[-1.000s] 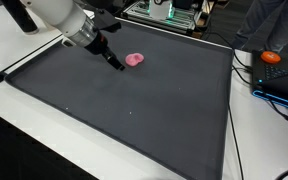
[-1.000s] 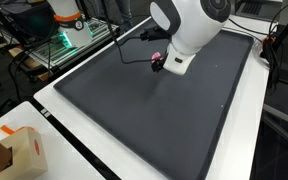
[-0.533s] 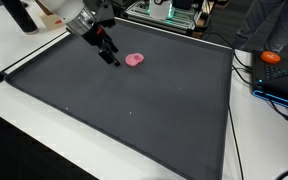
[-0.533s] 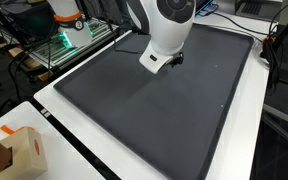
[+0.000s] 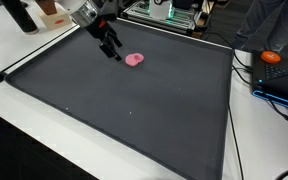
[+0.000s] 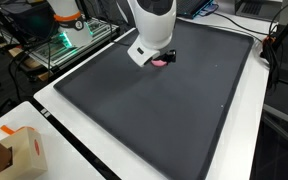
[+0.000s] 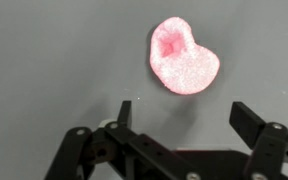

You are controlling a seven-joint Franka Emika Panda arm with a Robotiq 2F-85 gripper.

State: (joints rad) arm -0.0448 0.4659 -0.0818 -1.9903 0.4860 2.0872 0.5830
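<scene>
Pink foam lump (image 7: 184,58) lies flat on the dark mat (image 5: 134,120) that covers the desk (image 5: 14,150), near the mat's far edge and apart from everything else on it. The gripper (image 7: 183,110) holds nothing. Its two fingers stand spread as wide as they go, with bare mat between them.

In the wrist view the lump sits just ahead of the fingertips, not yet between them, and it lines up almost exactly with the middle of the gap. It is a rounded, roughly heart-shaped piece with a dimple near its upper end. Its slightly longer axis runs from upper left to lower right in that view, so it lies at a slant to the line joining the two fingers. The lump is narrower than the gap, with room to spare on either side.

In an exterior view the gripper (image 5: 114,55) points down at a slant and the lump (image 5: 135,60) lies just beside the fingertips, not touching them. In the opposite exterior view the wrist hides most of the lump (image 6: 162,61), leaving only a pink sliver in sight.
</scene>
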